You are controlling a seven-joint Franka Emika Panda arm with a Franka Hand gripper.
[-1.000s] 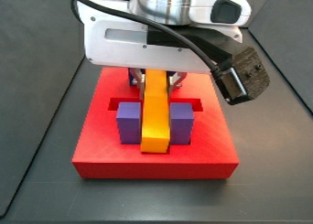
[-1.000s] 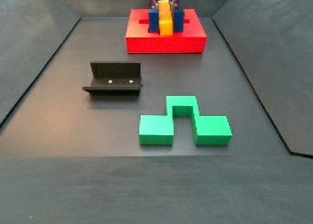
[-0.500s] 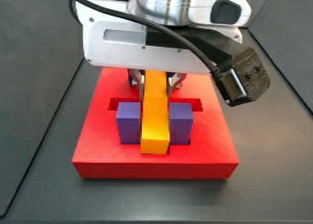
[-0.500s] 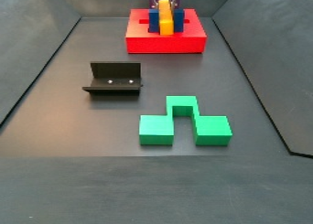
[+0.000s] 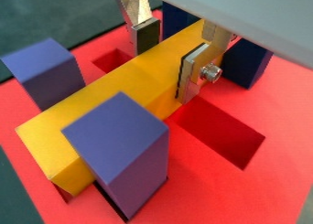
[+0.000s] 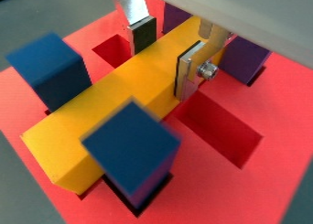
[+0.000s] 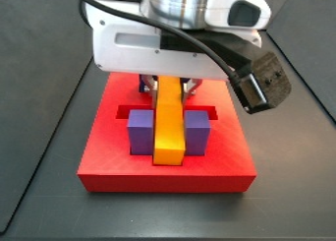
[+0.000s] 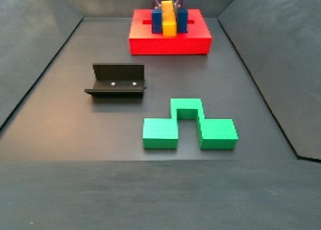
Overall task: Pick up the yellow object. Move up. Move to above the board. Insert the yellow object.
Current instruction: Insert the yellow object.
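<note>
Between the silver fingers (image 5: 196, 70) of the gripper (image 5: 169, 49), the yellow bar (image 5: 123, 95) is clamped at its far end, above the red board (image 7: 165, 168). Ahead of the fingertips, the bar is flanked by two purple posts (image 7: 137, 133) and is seen lying level in a side view.

The gripper (image 5: 169, 52), over the board (image 5: 275, 196), has flat fingers (image 5: 195, 70) of brushed silver metal with matt dark pads, closed on the yellow object (image 5: 116, 95), a smooth, matt plastic-looking bar. The red board looks like smooth matt plastic, as do the posts (image 5: 120, 150). The green block (image 8: 187, 126) is matt. The fixture (image 8: 118, 82) is dull dark metal. The floor (image 8: 75, 177) is dark with a faint sheen.
</note>
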